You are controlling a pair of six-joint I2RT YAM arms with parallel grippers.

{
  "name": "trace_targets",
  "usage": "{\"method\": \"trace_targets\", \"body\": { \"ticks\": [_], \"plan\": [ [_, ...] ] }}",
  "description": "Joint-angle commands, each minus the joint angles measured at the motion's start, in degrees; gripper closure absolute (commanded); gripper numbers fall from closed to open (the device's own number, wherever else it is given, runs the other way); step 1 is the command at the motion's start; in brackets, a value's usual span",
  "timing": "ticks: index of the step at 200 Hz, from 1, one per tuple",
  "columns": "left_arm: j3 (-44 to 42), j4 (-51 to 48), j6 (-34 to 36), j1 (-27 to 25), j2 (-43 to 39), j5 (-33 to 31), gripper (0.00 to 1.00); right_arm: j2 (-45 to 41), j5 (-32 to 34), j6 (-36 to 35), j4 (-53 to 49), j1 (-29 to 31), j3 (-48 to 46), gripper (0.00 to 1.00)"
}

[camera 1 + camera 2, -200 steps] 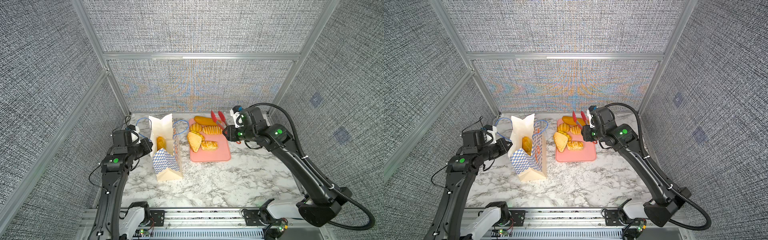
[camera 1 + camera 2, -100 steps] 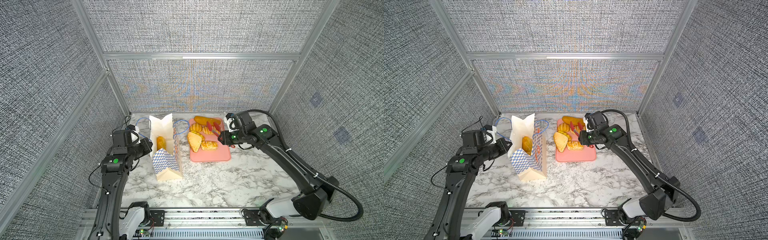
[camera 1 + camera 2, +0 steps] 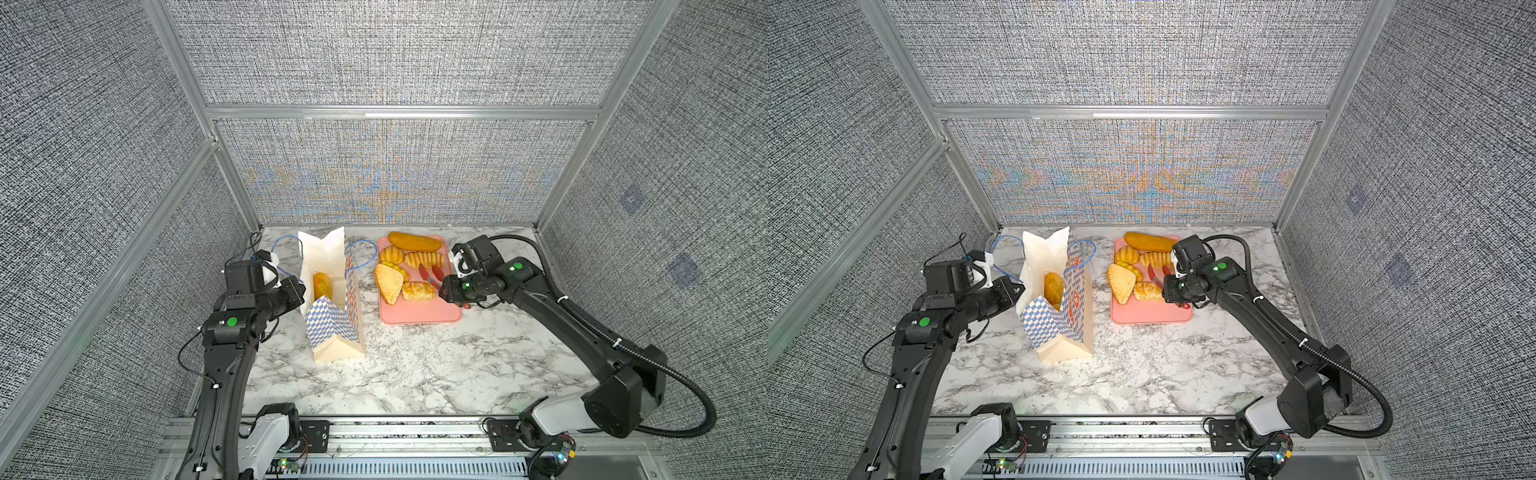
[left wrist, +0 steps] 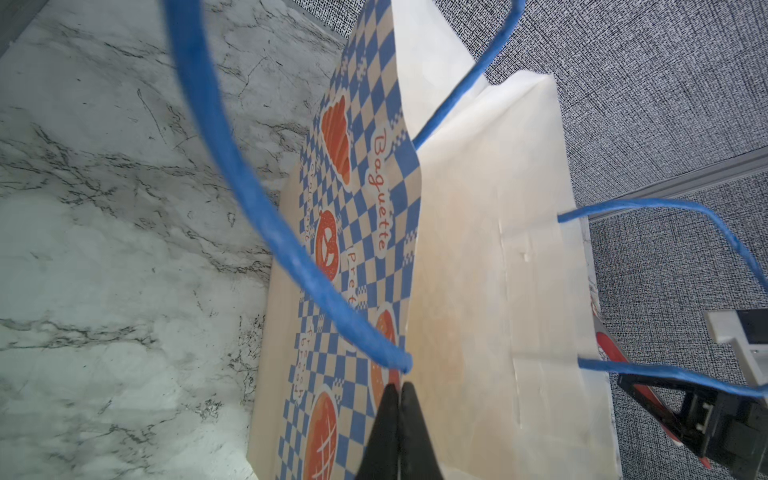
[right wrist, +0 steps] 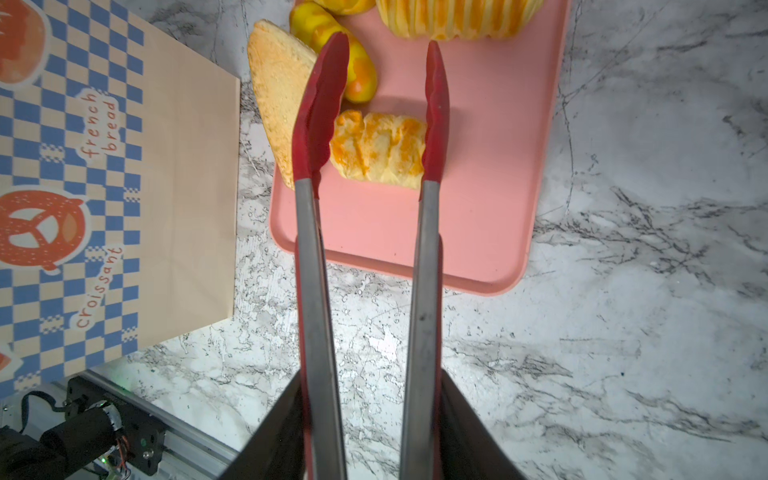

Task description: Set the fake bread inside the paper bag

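Observation:
The paper bag (image 3: 332, 332) (image 3: 1059, 328) stands open left of the pink tray (image 3: 415, 322), with one bun (image 3: 322, 284) of fake bread inside. My left gripper (image 4: 398, 388) (image 3: 302, 289) is shut on the bag's rim (image 4: 409, 332). My right gripper (image 5: 371, 374) (image 3: 446, 289), part open, holds the red tongs (image 5: 316, 249). The tongs' open red tips sit on either side of a braided pastry (image 5: 380, 147) (image 3: 419, 291) on the tray. A triangular sandwich (image 3: 388, 282), ridged rolls (image 3: 424, 259) and a long loaf (image 3: 413, 242) also lie there.
The bag's blue cord handles (image 4: 232, 166) loop in front of the left wrist camera. Grey fabric walls with an aluminium frame (image 3: 399, 112) enclose the marble table (image 3: 415, 374). The metal rail (image 3: 395, 432) runs along the front edge.
My right arm has come down and forward with the tongs, from the tray's back to around the braided pastry. The left arm and the bag have not moved.

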Motion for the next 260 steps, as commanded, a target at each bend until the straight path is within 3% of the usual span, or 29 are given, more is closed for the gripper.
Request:
{"method": "trace_targets", "body": {
  "ticks": [1, 73, 134, 260],
  "plan": [
    [-0.2, 0.6, -0.2, 0.0, 0.2, 0.1, 0.96, -1.4, -1.9, 2.0, 2.0, 0.0, -2.1, 0.53],
    [-0.4, 0.9, -0.4, -0.1, 0.3, 0.3, 0.96, -7.3, -5.6, 7.0, 4.7, 0.1, -10.8, 0.53],
    [-0.5, 1.1, -0.5, 0.1, 0.5, 0.5, 0.96, -6.8, -8.6, 9.8, 8.9, 0.5, -15.2, 0.53],
    [-0.8, 1.1, 0.1, 0.0, 0.9, -0.1, 0.97, 0.9, -6.4, 8.2, 9.9, -0.6, -10.6, 0.54]
  ]
}}
